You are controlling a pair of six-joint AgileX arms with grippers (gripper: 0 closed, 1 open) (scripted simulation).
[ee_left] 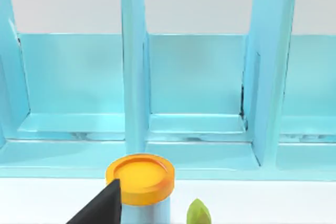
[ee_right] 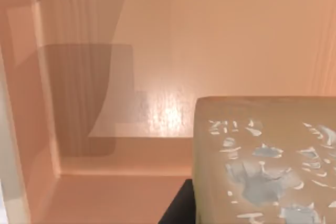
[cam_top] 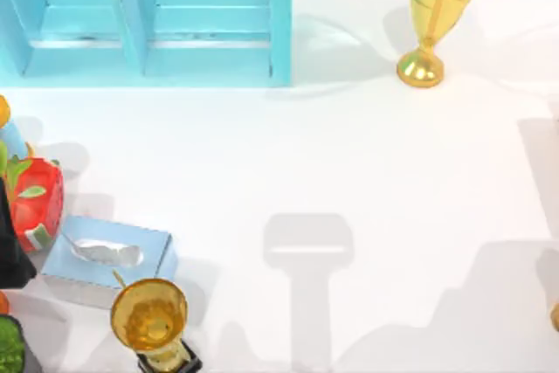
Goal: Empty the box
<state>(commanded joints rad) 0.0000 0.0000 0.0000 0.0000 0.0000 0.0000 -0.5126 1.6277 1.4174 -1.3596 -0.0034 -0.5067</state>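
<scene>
Right fingers (ee_right: 177,211) clasp the speckled block (ee_right: 262,156) inside the wooden box (ee_right: 105,129).

trophy (cam_top: 441,15) top cropped, bottle (ee_left: 140,190) base cropped

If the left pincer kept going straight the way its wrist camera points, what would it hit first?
Most likely the orange-lidded jar, which sits nearest and just ahead of the dark pincer finger. Behind it stands the blue shelf unit. Depth is unclear, so it may pass just beside the jar.
</scene>
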